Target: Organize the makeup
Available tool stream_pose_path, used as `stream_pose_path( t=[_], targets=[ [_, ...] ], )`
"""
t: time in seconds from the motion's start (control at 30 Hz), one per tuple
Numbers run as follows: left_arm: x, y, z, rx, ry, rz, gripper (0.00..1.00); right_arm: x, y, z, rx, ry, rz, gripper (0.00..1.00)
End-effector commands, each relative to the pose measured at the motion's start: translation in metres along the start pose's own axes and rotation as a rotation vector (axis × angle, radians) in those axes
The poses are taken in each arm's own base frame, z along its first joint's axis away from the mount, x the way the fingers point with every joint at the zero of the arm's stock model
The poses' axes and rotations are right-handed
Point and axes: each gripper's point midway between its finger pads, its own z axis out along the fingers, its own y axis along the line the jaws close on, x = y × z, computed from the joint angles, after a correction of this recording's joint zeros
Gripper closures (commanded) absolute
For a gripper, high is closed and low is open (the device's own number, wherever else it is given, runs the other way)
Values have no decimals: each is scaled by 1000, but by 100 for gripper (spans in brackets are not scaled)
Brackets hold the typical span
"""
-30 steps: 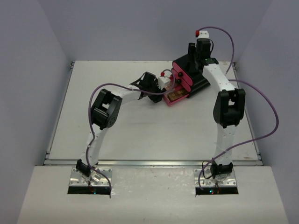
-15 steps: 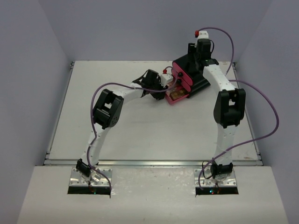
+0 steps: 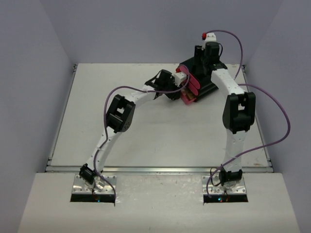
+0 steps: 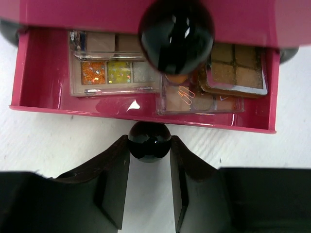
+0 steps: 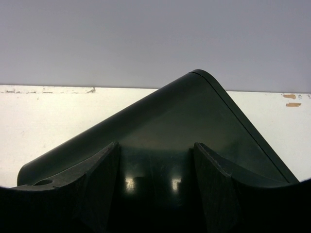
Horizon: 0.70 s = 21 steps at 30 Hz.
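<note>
pink drawer (image 4: 43,63) slides further in; my left gripper (image 4: 149,143) pinches its glossy round knob (image 4: 149,138), palettes (image 4: 112,73) just beyond; right gripper (image 5: 154,180) unclear.

Black box (image 3: 209,89) at far right of white desk (image 3: 146,138); bottom pink drawer (image 4: 20,73) partly open (round black knob (image 4: 149,141) on front); upper knob (image 4: 176,34) overhangs it.
</note>
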Motion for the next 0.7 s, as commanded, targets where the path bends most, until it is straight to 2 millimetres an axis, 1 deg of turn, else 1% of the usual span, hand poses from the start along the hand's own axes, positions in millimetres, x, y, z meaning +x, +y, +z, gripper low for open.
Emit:
stream_pose_path(
  t=[0.0, 0.07, 0.13, 0.17, 0.23, 0.33, 0.5, 0.57, 0.67],
  targets=[
    [-60, 2, 9, -23, -194, 3, 96, 73, 4, -5, -35, 215, -43, 37],
    [-62, 3, 14, -27, -215, -26, 86, 76, 5, -5, -44, 220, -43, 36],
    [-71, 2, 20, -24, -263, -45, 82, 80, 6, -6, -45, 222, -40, 36],
    [-77, 2, 20, -24, -285, -43, 81, 81, 6, -6, -45, 220, -38, 36],
    [-79, 4, 27, -37, -312, -67, 75, 83, 7, -6, -51, 217, -33, 36],
    [-76, 3, 34, -29, -329, -144, 59, 86, 8, -7, -55, 219, -31, 36],
    [-76, 3, 39, -18, -346, -191, 34, 86, 11, -5, -65, 213, -21, 36],
    [-75, 3, 41, -20, -342, -198, 29, 86, 11, -5, -68, 209, -13, 36],
    [-75, 5, 39, -28, -339, -196, 27, 85, 12, -4, -70, 206, -5, 36]
  ],
)
